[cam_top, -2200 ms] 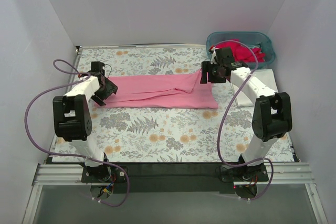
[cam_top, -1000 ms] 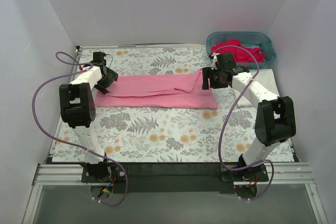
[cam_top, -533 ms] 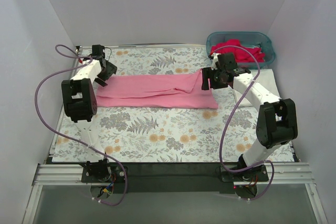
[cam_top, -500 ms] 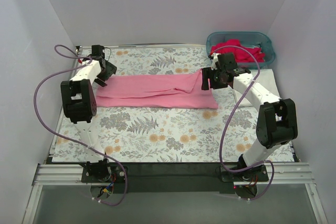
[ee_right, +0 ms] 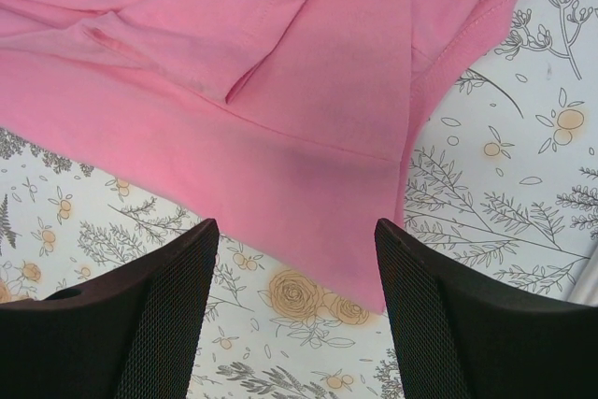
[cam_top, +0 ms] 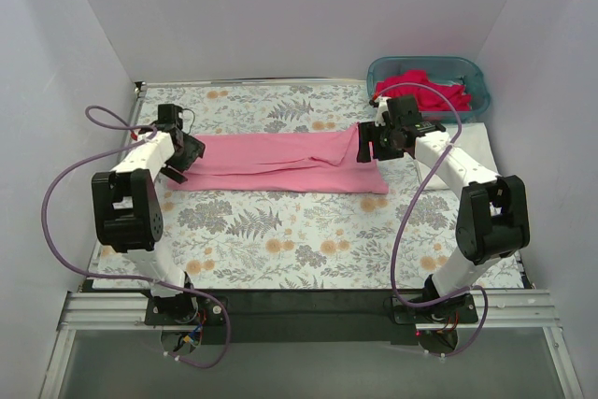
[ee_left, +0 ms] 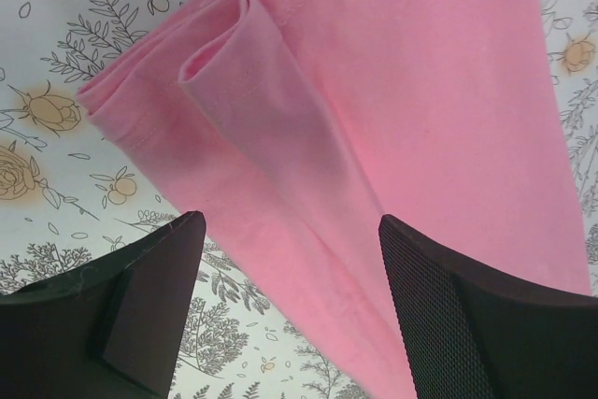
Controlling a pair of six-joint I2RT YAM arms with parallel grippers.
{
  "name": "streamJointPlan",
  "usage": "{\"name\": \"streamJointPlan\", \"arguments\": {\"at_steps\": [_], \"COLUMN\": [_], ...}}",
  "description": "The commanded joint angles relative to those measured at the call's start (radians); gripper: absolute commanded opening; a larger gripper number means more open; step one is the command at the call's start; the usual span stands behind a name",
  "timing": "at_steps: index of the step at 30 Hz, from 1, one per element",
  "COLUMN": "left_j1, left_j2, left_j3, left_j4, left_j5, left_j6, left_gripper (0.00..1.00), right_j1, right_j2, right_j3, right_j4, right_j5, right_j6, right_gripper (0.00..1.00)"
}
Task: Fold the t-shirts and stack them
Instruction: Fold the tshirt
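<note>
The pink t-shirt [cam_top: 280, 161] lies as a long strip on the far half of the surface, with its long axis running left to right. The left gripper [cam_top: 179, 158] hovers over its left end and the right gripper [cam_top: 364, 147] over its right end. Both have their fingers wide apart and hold nothing.

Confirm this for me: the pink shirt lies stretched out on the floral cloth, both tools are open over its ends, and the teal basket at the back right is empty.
Not empty: the teal basket holds deep pink-red shirts, as the top external view shows. The rest stands.
</note>
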Motion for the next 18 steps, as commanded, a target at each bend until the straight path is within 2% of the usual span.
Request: {"name": "streamJointPlan", "arguments": {"at_steps": [1, 13, 18], "left_j1": [0.005, 0.004, 0.004], "left_j2": [0.000, 0.173, 0.218], "left_j3": [-0.019, 0.122, 0.241], "left_j4": [0.051, 0.109, 0.095], "left_j5": [0.011, 0.057, 0.065], "left_j6": [-0.022, -0.032, -0.036], "left_gripper": [0.70, 0.69, 0.63], "right_j1": [0.004, 0.004, 0.004], "right_j2": [-0.015, -0.032, -0.040], "right_j3": [0.000, -0.009, -0.006], "right_j4": [0.023, 0.021, 0.020], "right_j5": [-0.023, -0.019, -0.008], "right_j6": [-0.011, -0.013, -0.016], "right_gripper": [0.63, 0.63, 0.63]}}
